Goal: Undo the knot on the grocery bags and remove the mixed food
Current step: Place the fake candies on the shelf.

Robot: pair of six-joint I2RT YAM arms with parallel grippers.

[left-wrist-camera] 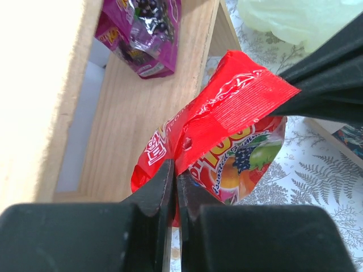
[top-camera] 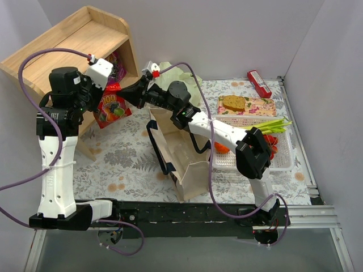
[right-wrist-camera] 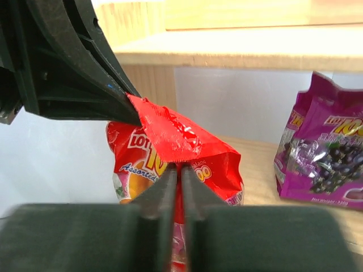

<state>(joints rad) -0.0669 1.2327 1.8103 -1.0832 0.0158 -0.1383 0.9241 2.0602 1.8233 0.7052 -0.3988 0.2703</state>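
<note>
Two sets of jaws are on one item: you are mid-handover of the red snack packet (left-wrist-camera: 227, 136), held between the arms just in front of the wooden shelf (top-camera: 74, 39) at the far left. The left gripper (left-wrist-camera: 174, 170) has its jaws pressed together on a crumpled fold of the wrapper. The right gripper (right-wrist-camera: 180, 170) has its jaws together on the packet too, near the flat sealed end.

The step in hand, as I read it, is taking out the mixed food, with this piece bound for the shelf, where a purple snack packet (right-wrist-camera: 320, 153) stands. Your next move calls for freeing the right jaws only, then backing that arm off to the right without dragging the foil. Check first that the left pinch has enough wrapper, since it bites a thin fold.

The pale green plastic bag (top-camera: 170, 72) lies at the far edge behind the right arm, and you cannot tell whether its knot is undone. The canvas tote (top-camera: 184, 156) stands open on the tabletop (top-camera: 125, 158), with green beans (top-camera: 272, 123) and a biscuit (top-camera: 233, 103) to its right.
</note>
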